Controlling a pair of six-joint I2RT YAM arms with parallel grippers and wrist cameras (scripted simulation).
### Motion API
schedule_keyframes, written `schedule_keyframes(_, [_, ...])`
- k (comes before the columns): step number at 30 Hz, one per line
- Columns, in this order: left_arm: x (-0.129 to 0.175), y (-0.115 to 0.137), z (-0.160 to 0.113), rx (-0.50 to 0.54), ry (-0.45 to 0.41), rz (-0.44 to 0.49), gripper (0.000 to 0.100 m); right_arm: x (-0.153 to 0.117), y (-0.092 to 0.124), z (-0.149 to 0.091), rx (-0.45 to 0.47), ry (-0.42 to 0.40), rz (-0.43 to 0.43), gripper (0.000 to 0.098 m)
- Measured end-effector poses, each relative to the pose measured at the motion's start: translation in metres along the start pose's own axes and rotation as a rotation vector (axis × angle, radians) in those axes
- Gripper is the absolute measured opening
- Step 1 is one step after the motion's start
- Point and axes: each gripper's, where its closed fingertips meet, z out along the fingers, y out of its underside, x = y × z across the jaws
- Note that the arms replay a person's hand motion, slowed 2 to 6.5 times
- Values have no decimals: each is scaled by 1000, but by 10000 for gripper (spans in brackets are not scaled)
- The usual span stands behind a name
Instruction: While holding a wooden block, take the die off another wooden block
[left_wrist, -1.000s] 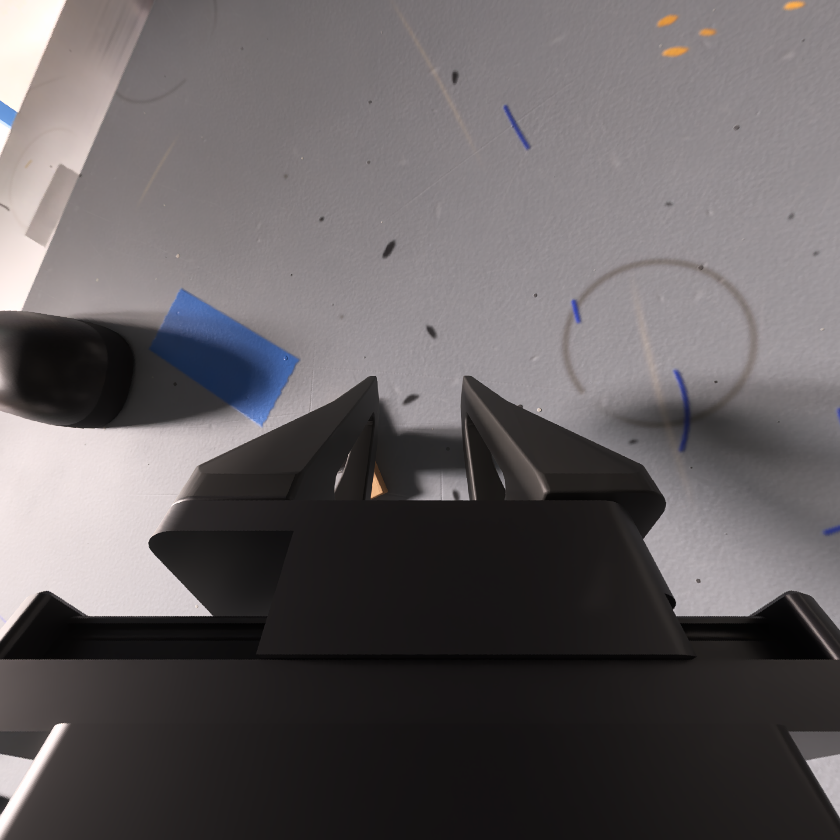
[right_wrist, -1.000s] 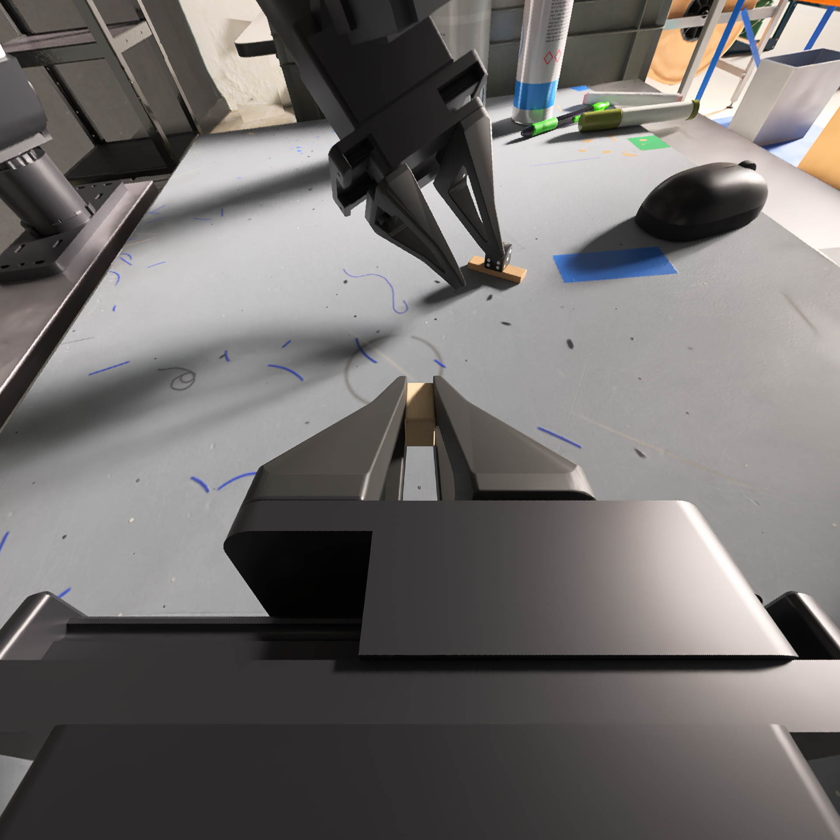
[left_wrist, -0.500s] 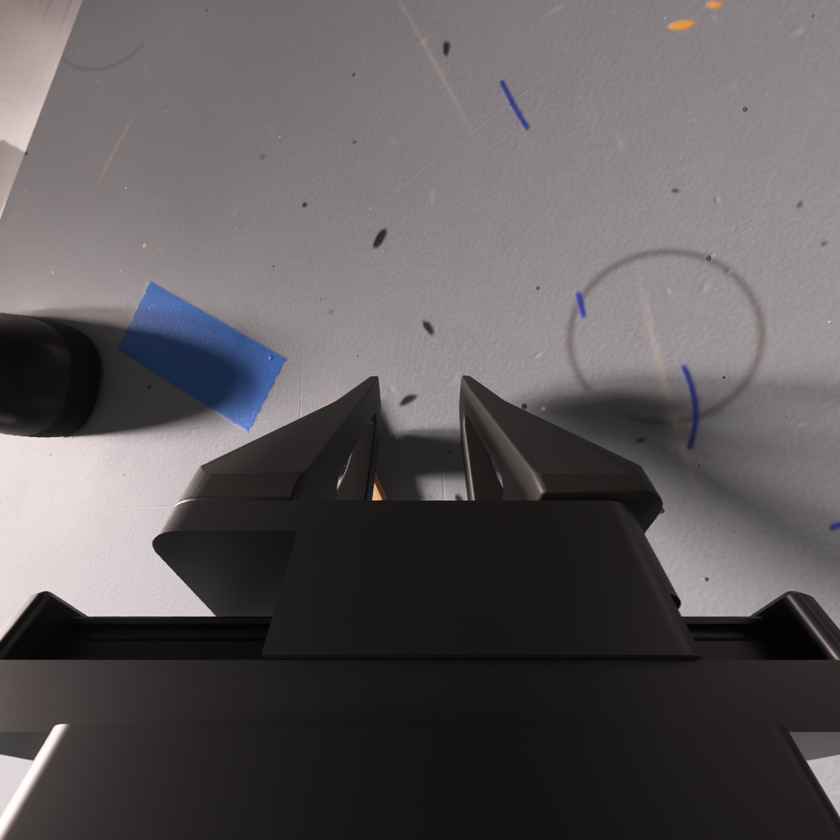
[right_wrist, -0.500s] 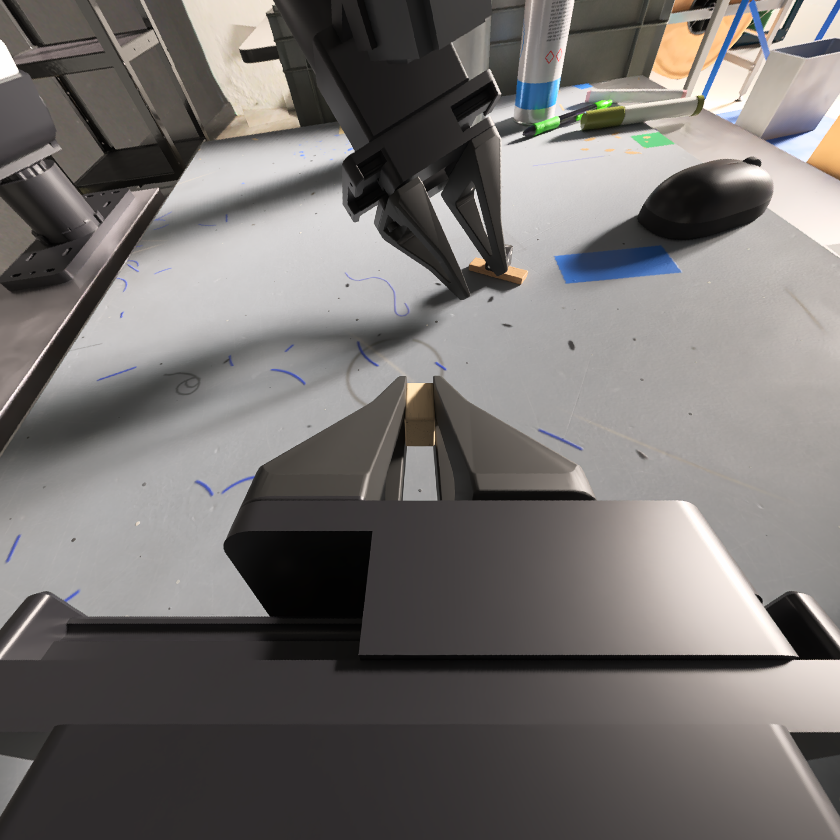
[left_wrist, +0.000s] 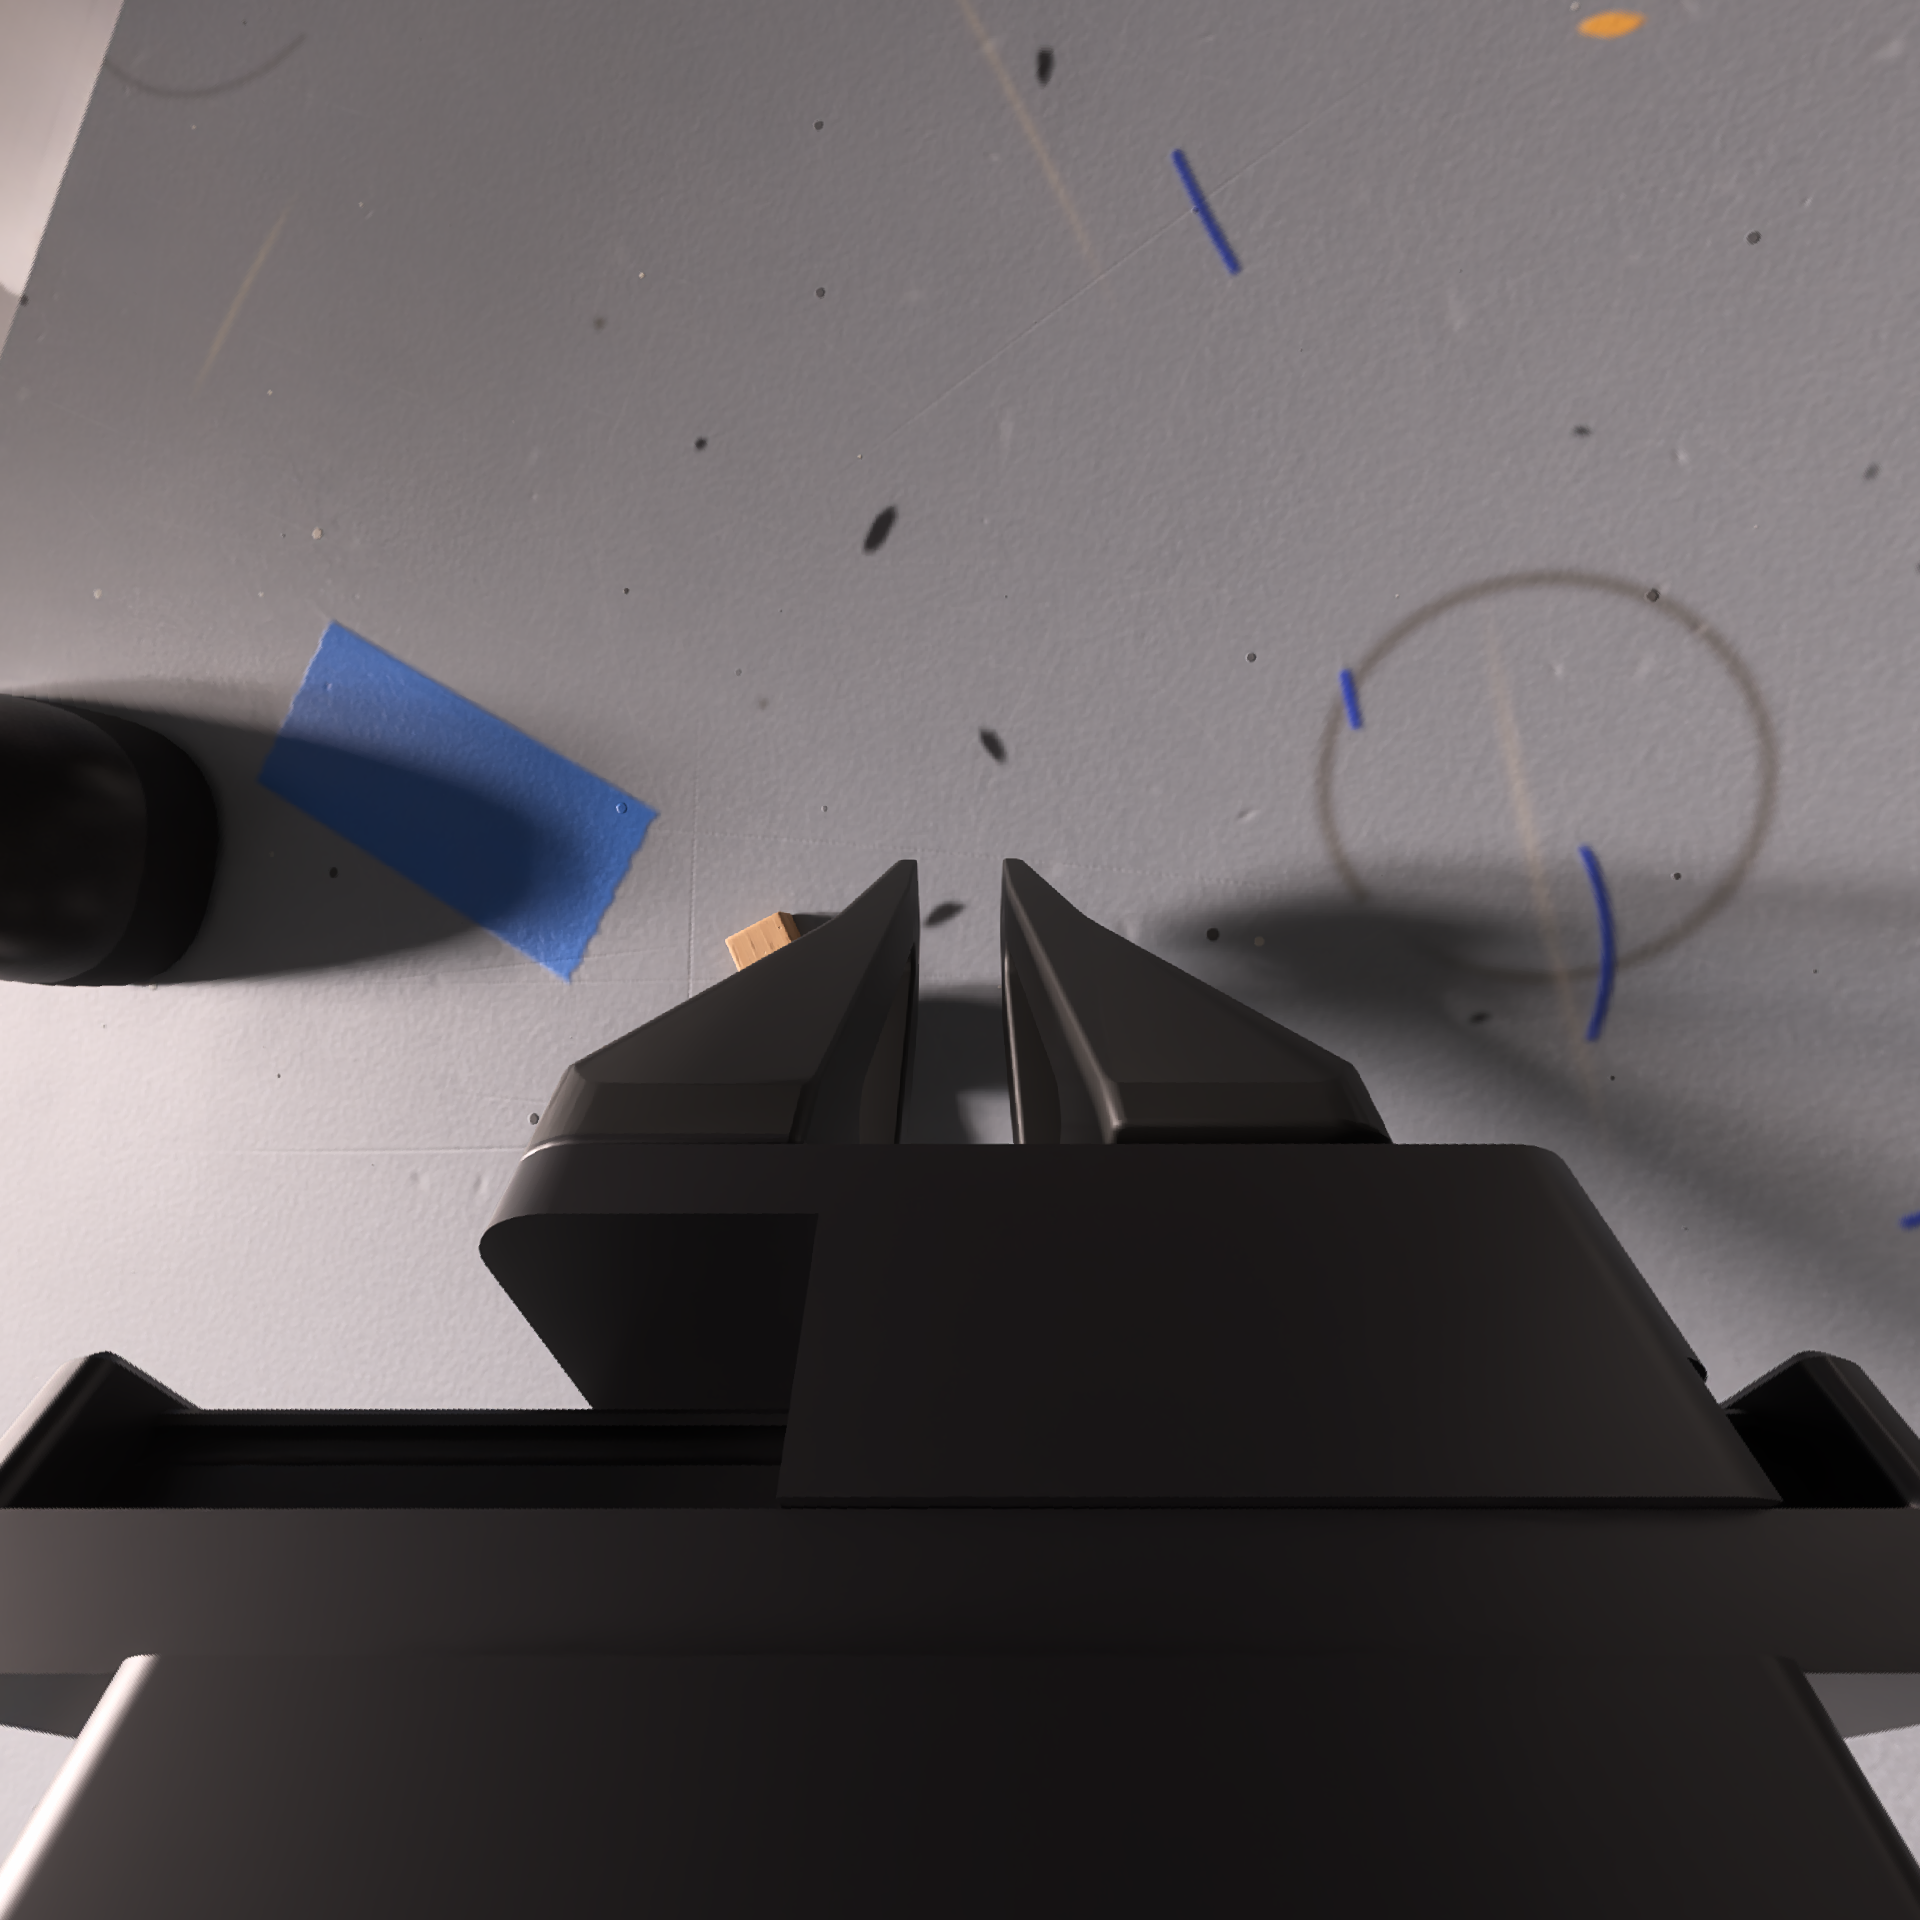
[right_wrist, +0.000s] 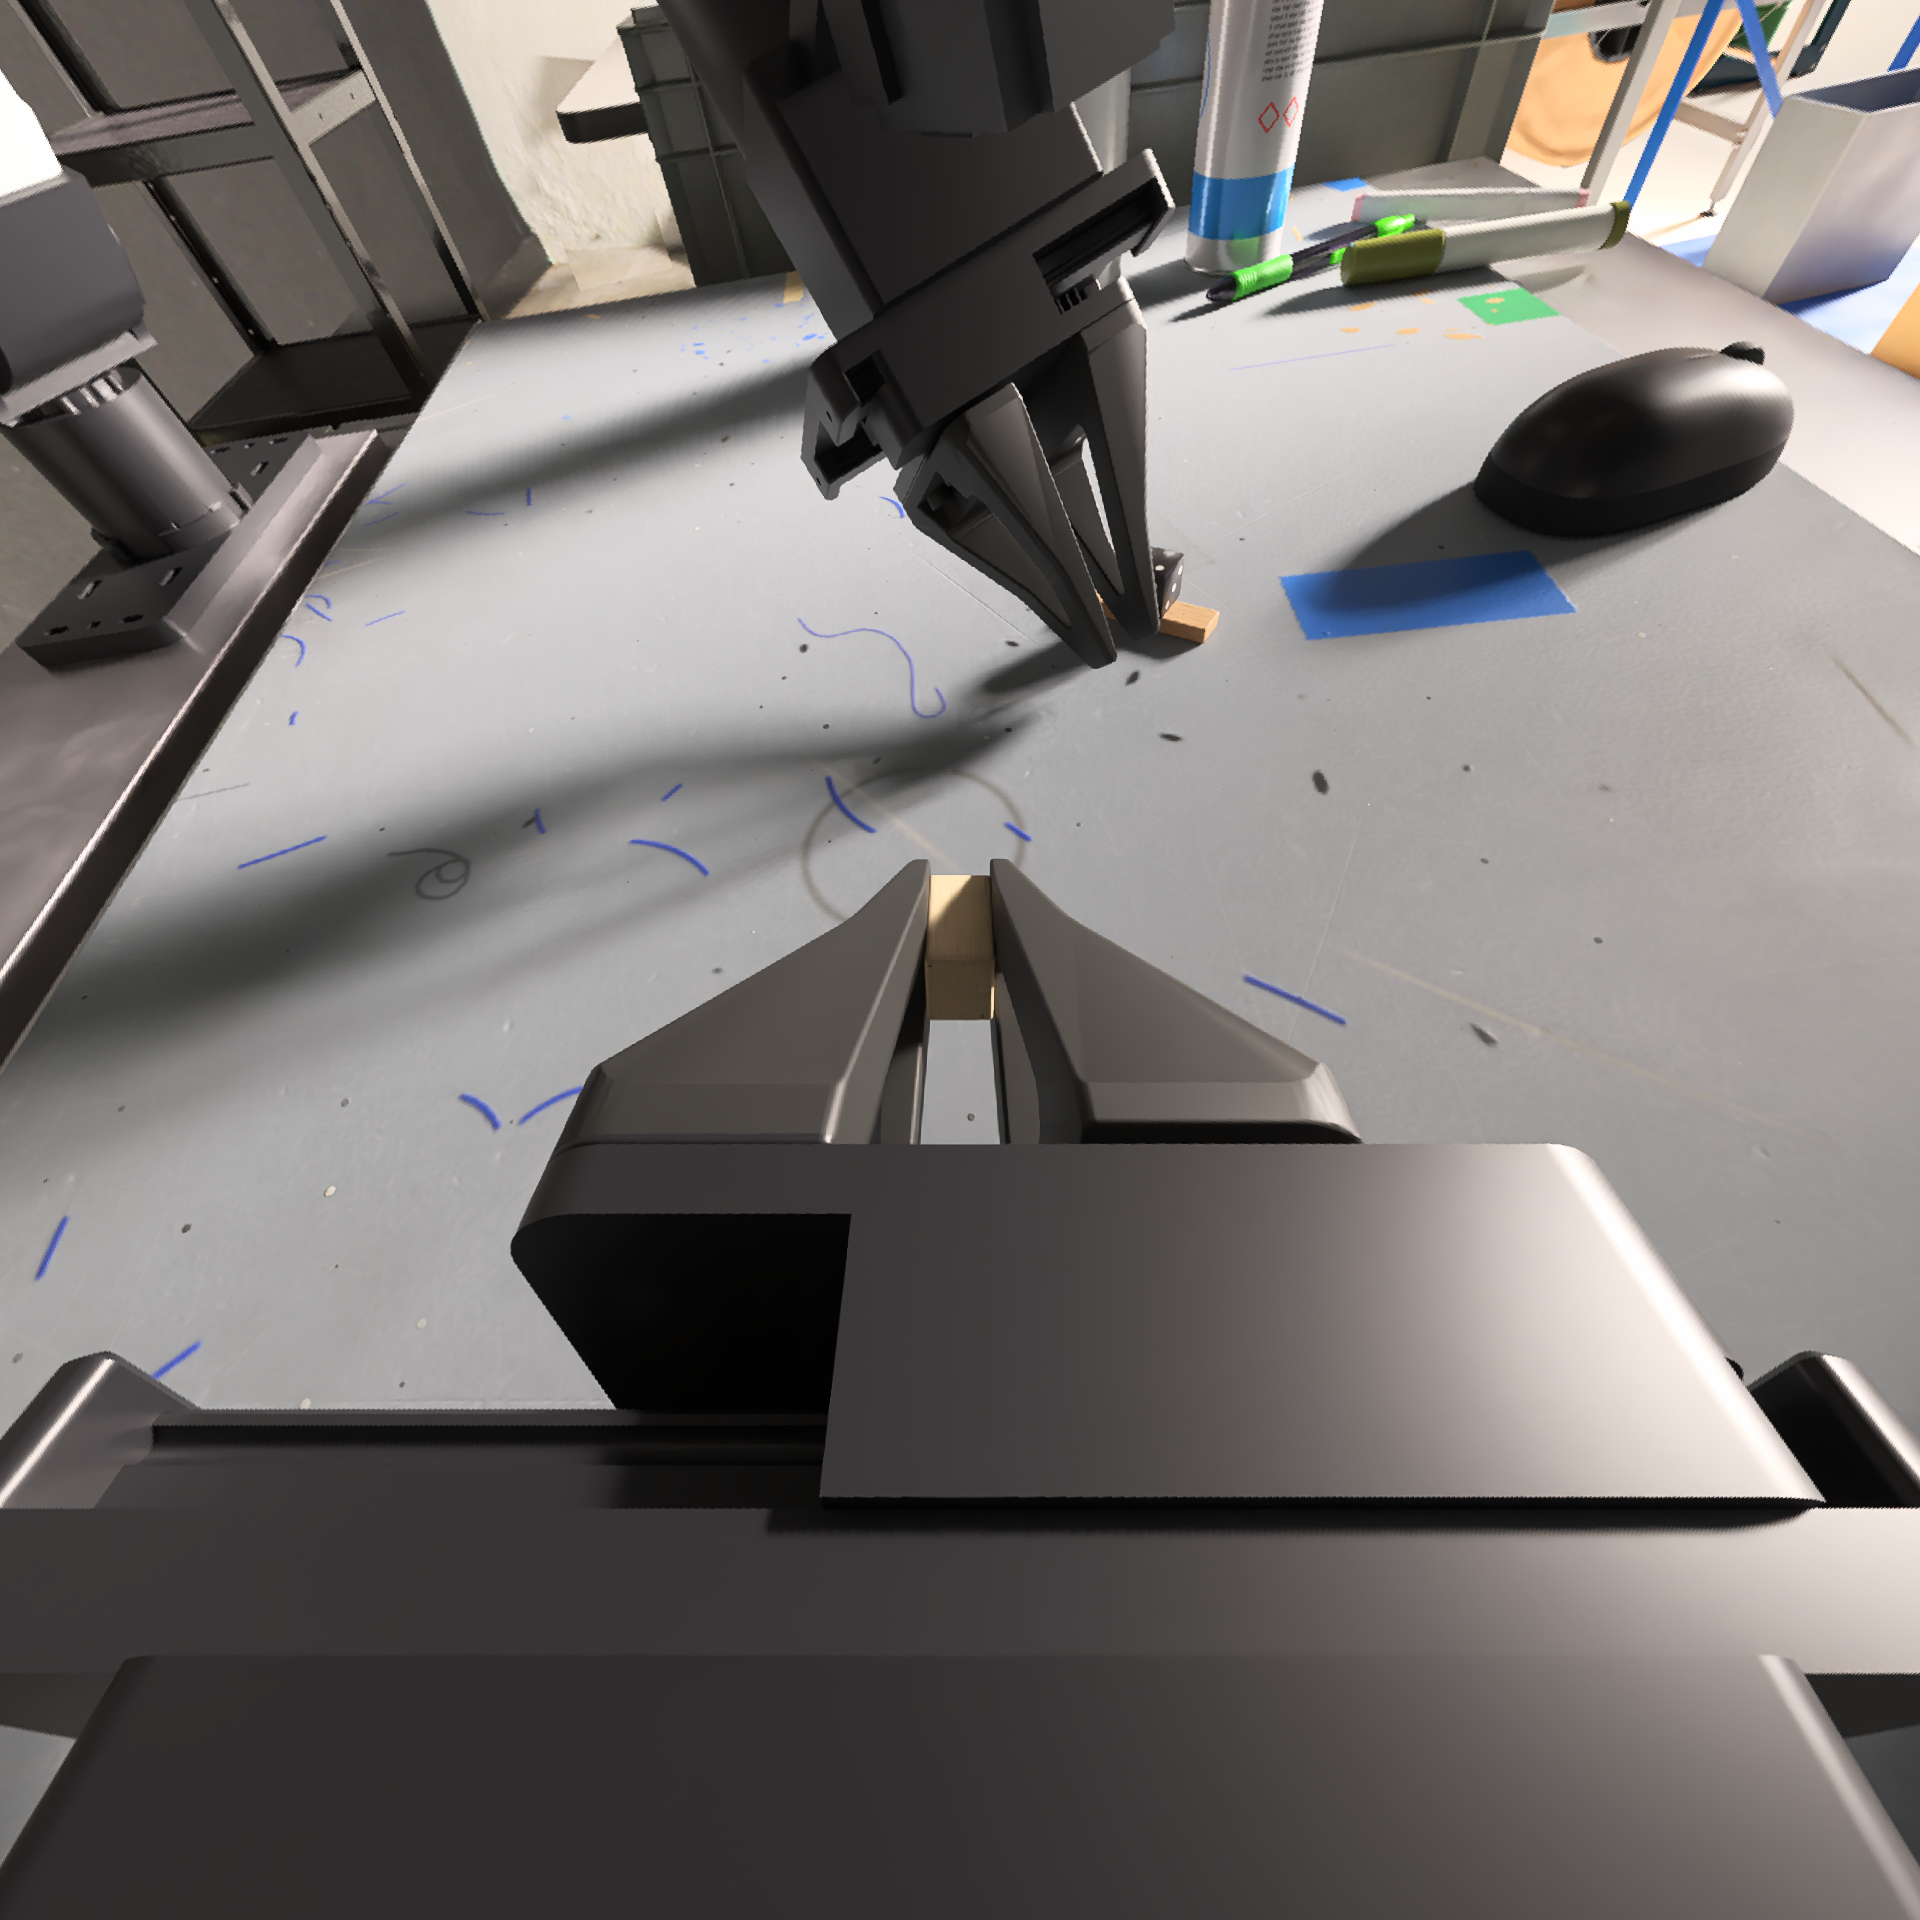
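Note:
My right gripper (right_wrist: 959, 868) is shut on a light wooden block (right_wrist: 958, 935) and holds it above the grey table. Farther off in the right wrist view, my left gripper (right_wrist: 1117, 636) points down with its tips at the table, beside a second flat wooden block (right_wrist: 1190, 623). A black die (right_wrist: 1169, 584) sits tilted over that block, against the outer side of one finger and outside the jaws. In the left wrist view the left gripper (left_wrist: 958, 864) is nearly shut, with only table showing in the narrow gap. A corner of the block (left_wrist: 762, 938) shows left of it.
A black computer mouse (right_wrist: 1636, 436) lies at the right in the right wrist view, at the left in the left one. Blue tape (right_wrist: 1423, 592) lies flat near the block. A spray can (right_wrist: 1247, 135) and markers (right_wrist: 1455, 234) stand at the back. An arm base (right_wrist: 114, 468) is at the left edge.
The left gripper's jaws have closed to about half their earlier gap. The block now shows outside its left finger, and the die has tipped to the finger's outer side. The right gripper has moved slightly.

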Motion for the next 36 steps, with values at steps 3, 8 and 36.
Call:
schedule_keyframes(3, [0,0,0,1,-1,-15,132,0,0,0,0,0,0,93])
schedule_keyframes(8, [-1,0,1,6,-7,-14,112,1,-2,0,11,3,-5,93])
schedule_keyframes(36, [-24,-10,-26,133,-73,-252,270,2,-9,-7,76,25,11,93])
